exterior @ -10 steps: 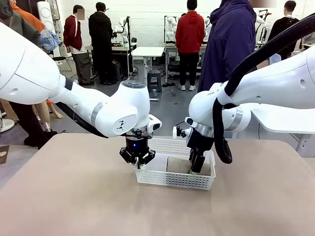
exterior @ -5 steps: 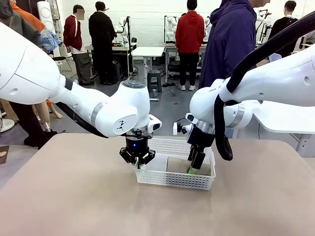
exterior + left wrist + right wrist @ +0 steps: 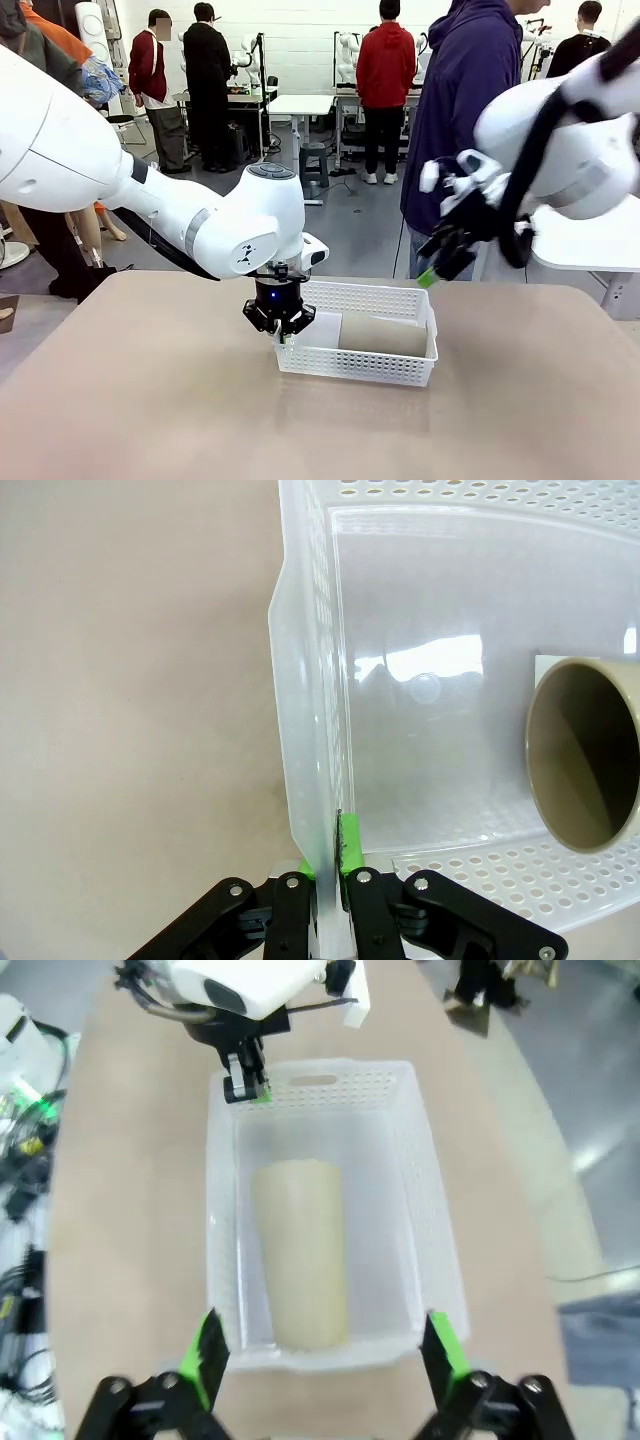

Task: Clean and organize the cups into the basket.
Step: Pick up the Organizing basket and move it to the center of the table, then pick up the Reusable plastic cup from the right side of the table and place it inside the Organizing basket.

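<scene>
The left fingers (image 3: 282,336) pinch the end wall of the white basket (image 3: 350,368), one finger inside it and one outside. The basket stands on the counter (image 3: 150,400) and runs off to the right of them. A tan cup (image 3: 382,337) lies on its side in it, open mouth towards those fingers but apart from them. The right fingers (image 3: 430,277) are spread wide and hold nothing, raised above the basket's far-right corner.

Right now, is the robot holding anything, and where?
The left gripper pinches the basket by its end wall, near a corner. The right gripper is open and holds nothing.
</scene>
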{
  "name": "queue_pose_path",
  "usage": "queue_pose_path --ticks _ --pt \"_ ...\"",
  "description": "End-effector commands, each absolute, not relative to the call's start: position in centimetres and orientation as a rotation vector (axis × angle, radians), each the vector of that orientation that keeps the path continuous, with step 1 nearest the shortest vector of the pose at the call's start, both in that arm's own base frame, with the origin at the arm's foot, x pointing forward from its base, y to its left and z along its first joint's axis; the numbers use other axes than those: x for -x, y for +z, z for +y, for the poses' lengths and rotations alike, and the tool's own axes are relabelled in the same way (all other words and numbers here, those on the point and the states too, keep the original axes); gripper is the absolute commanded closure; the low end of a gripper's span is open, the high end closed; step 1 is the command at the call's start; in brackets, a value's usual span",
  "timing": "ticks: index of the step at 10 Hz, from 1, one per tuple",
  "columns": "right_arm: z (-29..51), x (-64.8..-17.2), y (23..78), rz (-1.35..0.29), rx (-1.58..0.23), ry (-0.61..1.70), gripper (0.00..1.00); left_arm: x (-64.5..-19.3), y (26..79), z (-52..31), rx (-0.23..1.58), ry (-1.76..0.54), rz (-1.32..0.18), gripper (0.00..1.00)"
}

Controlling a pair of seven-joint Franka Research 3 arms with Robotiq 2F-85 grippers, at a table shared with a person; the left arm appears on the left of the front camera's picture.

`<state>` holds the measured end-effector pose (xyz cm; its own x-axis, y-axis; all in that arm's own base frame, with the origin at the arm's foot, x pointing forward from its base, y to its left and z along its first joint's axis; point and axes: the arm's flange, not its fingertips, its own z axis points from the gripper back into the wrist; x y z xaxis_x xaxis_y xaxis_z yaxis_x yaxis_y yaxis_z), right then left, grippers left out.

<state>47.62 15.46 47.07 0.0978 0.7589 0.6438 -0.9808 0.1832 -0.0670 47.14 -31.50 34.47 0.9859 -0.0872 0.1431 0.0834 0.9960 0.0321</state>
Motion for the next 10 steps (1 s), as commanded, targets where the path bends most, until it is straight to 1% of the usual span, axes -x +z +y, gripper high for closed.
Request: queue_pose_path --ticks 1,4,6,8,10 --pt "8.4 -44.4 44.7 -0.748 -0.53 1.36 0.0 -47.2 34.5 -31.5 -0.026 -0.085 -0.146 1.0" --pt "-1.2 -42.5 41.5 -0.84 -0.594 1.357 0.0 -47.2 34.5 -31.5 -0.026 -0.085 -0.146 1.0" --pt "-7.0 -41.0 39.1 -0.92 -0.67 1.268 0.0 -47.2 34.5 -31.5 -0.026 -0.085 -0.146 1.0" --pt "-11.7 -39.3 37.8 -0.993 -0.699 1.196 0.0 -47.2 34.5 -31.5 -0.026 -0.085 -0.146 1.0" --pt "-14.4 -38.4 37.0 -1.03 -0.712 1.121 0.0 -47.2 34.5 -31.5 -0.026 -0.085 -0.146 1.0"
